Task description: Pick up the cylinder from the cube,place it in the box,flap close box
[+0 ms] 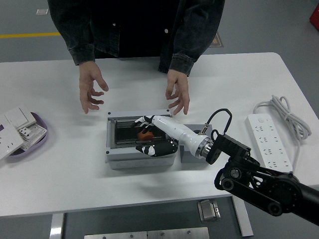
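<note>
The grey box (pixel 113 154) stands mid-table with its windowed lid (pixel 124 130) folded down flat. The orange cylinder (pixel 145 134) lies inside and shows through the lid's window. My right hand (pixel 148 141), white and black, lies flat on the lid with its fingers spread and holds nothing. The grey cube (pixel 186 156) stands against the box's right side, mostly hidden under my wrist. A person at the far side holds both hands, one (pixel 91 92) and the other (pixel 178 97), open just above the table behind the box, off it. My left arm is out of view.
A purple tray (pixel 36 141) with white switch plates sits at the left edge. A white power strip (pixel 269 142) with its coiled cable (pixel 277 106) lies at the right.
</note>
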You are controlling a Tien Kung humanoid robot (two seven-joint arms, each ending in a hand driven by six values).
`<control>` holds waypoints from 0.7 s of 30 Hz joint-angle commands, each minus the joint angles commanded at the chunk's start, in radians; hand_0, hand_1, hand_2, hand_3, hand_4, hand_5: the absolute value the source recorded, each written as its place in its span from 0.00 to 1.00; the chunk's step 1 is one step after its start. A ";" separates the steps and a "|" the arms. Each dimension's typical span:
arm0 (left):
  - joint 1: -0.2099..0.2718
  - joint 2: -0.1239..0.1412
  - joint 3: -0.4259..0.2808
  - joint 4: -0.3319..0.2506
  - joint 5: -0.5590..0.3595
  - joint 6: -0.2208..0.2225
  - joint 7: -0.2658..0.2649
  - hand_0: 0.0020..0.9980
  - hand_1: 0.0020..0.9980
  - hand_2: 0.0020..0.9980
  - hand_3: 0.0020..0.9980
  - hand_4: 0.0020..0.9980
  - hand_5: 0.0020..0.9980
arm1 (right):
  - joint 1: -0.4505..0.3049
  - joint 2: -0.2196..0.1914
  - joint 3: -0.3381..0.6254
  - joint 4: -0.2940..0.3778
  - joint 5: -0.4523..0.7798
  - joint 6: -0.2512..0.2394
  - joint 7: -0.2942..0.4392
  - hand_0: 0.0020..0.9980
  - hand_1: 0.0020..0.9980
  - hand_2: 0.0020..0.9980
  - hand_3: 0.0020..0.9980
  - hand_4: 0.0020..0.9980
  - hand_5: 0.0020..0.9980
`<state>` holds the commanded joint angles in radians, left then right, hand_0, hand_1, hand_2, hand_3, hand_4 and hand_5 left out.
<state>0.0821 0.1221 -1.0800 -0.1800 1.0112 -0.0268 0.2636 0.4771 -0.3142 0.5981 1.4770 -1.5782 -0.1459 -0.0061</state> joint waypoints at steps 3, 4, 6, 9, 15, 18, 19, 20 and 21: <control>-0.001 0.001 -0.001 0.000 0.001 0.000 0.000 0.62 0.63 0.59 0.64 0.68 0.20 | -0.014 -0.008 0.047 0.017 0.000 -0.005 0.005 0.60 0.60 0.65 0.73 0.73 0.31; -0.001 0.001 -0.001 0.000 0.001 0.001 0.000 0.62 0.63 0.59 0.64 0.68 0.20 | -0.023 -0.011 0.071 0.028 -0.002 -0.008 0.007 0.60 0.60 0.65 0.73 0.73 0.31; 0.000 0.001 0.001 0.000 0.000 0.001 0.000 0.62 0.63 0.59 0.64 0.68 0.20 | -0.041 -0.018 0.116 0.057 -0.009 -0.010 0.011 0.60 0.60 0.65 0.73 0.73 0.31; 0.002 -0.001 0.004 0.000 -0.002 0.001 0.002 0.62 0.63 0.59 0.64 0.68 0.20 | -0.071 -0.025 0.180 0.099 -0.019 -0.014 0.017 0.60 0.60 0.65 0.73 0.73 0.31; 0.007 0.000 0.007 0.000 0.008 0.000 0.008 0.62 0.63 0.59 0.64 0.68 0.20 | -0.176 -0.015 0.359 0.152 -0.030 -0.016 0.059 0.60 0.59 0.64 0.72 0.72 0.32; 0.007 0.005 0.012 0.000 0.008 -0.001 0.010 0.62 0.63 0.59 0.64 0.68 0.20 | -0.239 0.011 0.447 0.140 0.018 -0.015 0.107 0.60 0.59 0.64 0.72 0.72 0.32; 0.007 0.008 0.013 0.000 0.009 -0.001 0.010 0.62 0.63 0.59 0.64 0.68 0.20 | -0.269 0.027 0.492 0.129 0.047 -0.011 0.129 0.60 0.59 0.64 0.72 0.72 0.32; 0.007 0.010 0.012 0.000 0.011 -0.001 0.011 0.62 0.63 0.59 0.64 0.68 0.20 | -0.289 0.039 0.515 0.120 0.066 -0.008 0.144 0.60 0.59 0.64 0.72 0.72 0.32; 0.007 0.013 0.013 0.000 0.013 -0.001 0.013 0.62 0.62 0.59 0.64 0.68 0.20 | -0.316 0.055 0.555 0.107 0.095 -0.004 0.163 0.57 0.58 0.64 0.72 0.72 0.33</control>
<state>0.0886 0.1350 -1.0674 -0.1800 1.0238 -0.0281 0.2761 0.1615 -0.2590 1.1526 1.5836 -1.4834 -0.1495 0.1568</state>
